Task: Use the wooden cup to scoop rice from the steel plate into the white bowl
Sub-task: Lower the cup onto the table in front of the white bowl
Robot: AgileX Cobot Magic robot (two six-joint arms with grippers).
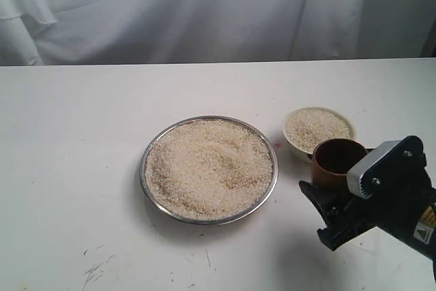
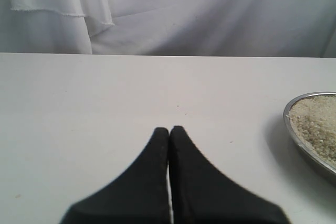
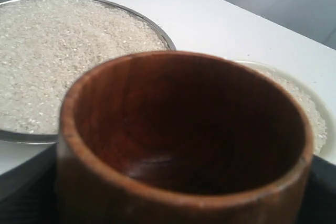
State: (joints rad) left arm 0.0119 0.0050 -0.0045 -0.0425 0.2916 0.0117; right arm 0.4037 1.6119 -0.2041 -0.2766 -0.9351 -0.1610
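The steel plate sits mid-table, heaped with rice; its edge also shows in the left wrist view. To its right stands the white bowl, with rice inside. My right gripper is shut on the wooden cup, held upright just in front of the bowl. In the right wrist view the cup is empty inside, with the plate and the bowl beyond it. My left gripper is shut on nothing, over bare table left of the plate.
A white cloth hangs behind the table's far edge. Faint dark scuffs mark the table at the front left. The right arm's body fills the front right corner.
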